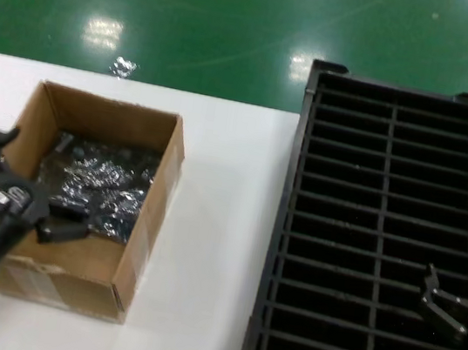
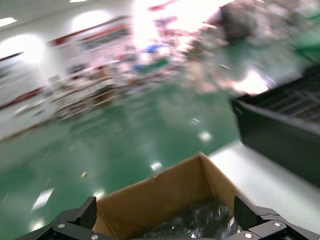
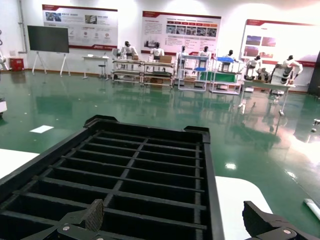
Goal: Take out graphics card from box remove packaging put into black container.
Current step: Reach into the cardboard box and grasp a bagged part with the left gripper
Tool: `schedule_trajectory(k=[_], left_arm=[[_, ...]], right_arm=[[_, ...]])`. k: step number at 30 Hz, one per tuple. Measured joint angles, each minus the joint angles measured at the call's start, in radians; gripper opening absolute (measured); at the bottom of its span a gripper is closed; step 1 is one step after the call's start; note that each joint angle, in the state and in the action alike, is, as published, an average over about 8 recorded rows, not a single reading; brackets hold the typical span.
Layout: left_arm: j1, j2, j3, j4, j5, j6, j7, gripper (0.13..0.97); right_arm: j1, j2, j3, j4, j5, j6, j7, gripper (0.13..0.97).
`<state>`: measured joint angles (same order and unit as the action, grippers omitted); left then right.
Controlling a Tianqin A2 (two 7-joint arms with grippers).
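Note:
The brown cardboard box [image 1: 147,215] stands on the left of the white table, and dark shiny crinkled plastic [image 1: 102,184] lies inside it. No bare graphics card shows, and I cannot pick out its packaging in that plastic. My left gripper [image 1: 25,190] is open and hangs over the box's near-left corner. In the left wrist view its fingertips [image 2: 88,212] spread wide before the box [image 2: 160,192] and the plastic [image 2: 202,220]. The black container [image 1: 295,193] fills the right side. My right gripper [image 3: 175,222] is open above the container's [image 3: 150,131] near right slots, holding nothing.
A small shiny scrap [image 1: 123,66] lies at the table's far edge, behind the box. A strip of bare white table [image 1: 218,225] runs between box and container. Green floor lies beyond the table.

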<state>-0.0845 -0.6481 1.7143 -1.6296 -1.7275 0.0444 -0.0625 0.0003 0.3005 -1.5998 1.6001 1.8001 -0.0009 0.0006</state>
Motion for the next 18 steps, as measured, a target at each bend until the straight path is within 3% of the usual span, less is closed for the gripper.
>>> schedule_trajectory(k=[4,8,12,15,18], left_arm=[[-0.082,-0.126,0.051,0.052,0.154,0.119,-0.069,0.966],[-0.195,-0.179,0.099,0.137,0.295,0.254,-0.078,0.966],[-0.342,-0.174,0.154,0.254,0.423,0.398,-0.025,0.966],[-0.460,-0.145,0.206,0.359,0.501,0.492,0.043,0.966],[-0.561,-0.102,0.262,0.464,0.554,0.546,0.121,0.966]], right_arm=[[0.000,0.000,0.000,0.000,0.000,0.000,0.000,0.966],[0.000,0.000,0.000,0.000,0.000,0.000,0.000,0.966],[0.000,0.000,0.000,0.000,0.000,0.000,0.000,0.966],[0.000,0.000,0.000,0.000,0.000,0.000,0.000,0.966],[0.000,0.000,0.000,0.000,0.000,0.000,0.000,0.966]])
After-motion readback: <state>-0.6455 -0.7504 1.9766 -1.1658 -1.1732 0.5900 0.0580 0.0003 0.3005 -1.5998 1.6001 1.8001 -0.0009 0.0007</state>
